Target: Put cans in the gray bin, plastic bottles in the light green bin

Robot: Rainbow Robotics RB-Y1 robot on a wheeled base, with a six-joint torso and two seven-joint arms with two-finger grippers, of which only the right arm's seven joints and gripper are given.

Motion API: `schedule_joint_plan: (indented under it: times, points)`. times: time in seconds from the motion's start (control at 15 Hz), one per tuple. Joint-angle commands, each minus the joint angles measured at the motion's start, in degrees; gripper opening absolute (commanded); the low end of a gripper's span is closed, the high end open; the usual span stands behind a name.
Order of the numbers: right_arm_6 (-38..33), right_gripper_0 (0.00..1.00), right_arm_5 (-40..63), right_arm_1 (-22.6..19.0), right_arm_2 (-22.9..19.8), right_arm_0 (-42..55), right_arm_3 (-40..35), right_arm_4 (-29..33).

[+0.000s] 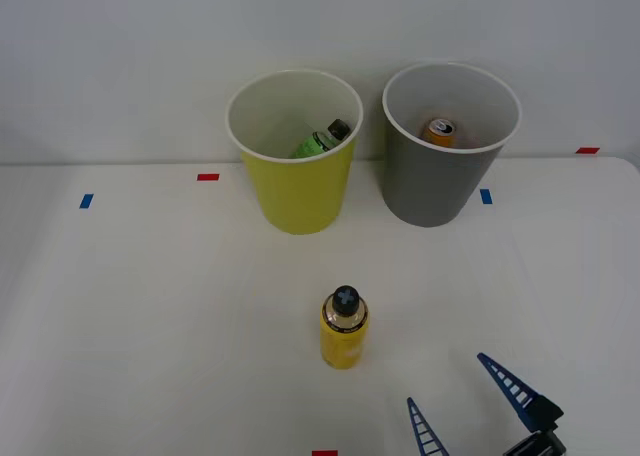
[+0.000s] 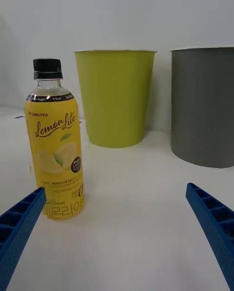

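From the front view, the right pincer point(image 1: 455, 391) stands wide open and empty low at the table's point(image 1: 150, 326) near edge. The yellow-labelled bottle point(image 1: 344, 328) stands upright ahead of it and to its left, apart from both fingers, with bare table all round. Farther back the light green bin point(image 1: 297, 181) holds the green bottle point(image 1: 320, 141), and just beside it the gray bin point(image 1: 440, 181) holds the orange can point(image 1: 440, 130).

From the right wrist view, the yellow-labelled bottle point(image 2: 55, 139) stands close by one blue finger point(image 2: 19, 222), off the middle of the gap. Behind rise the light green bin point(image 2: 116, 98) and the gray bin point(image 2: 204, 105), with open table between.
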Motion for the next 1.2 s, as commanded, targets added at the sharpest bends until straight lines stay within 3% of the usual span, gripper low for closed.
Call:
schedule_joint_plan:
  times: [0.07,0.47,1.2]
  points:
    - [0.1,1.00,0.0,-0.1,2.5,-1.4,0.0,-1.3]
    - [1.1,1.00,1.9,-2.5,7.1,-4.0,0.0,-3.4]
    - [2.6,1.00,17.5,-0.4,14.7,-15.9,0.0,-2.9]
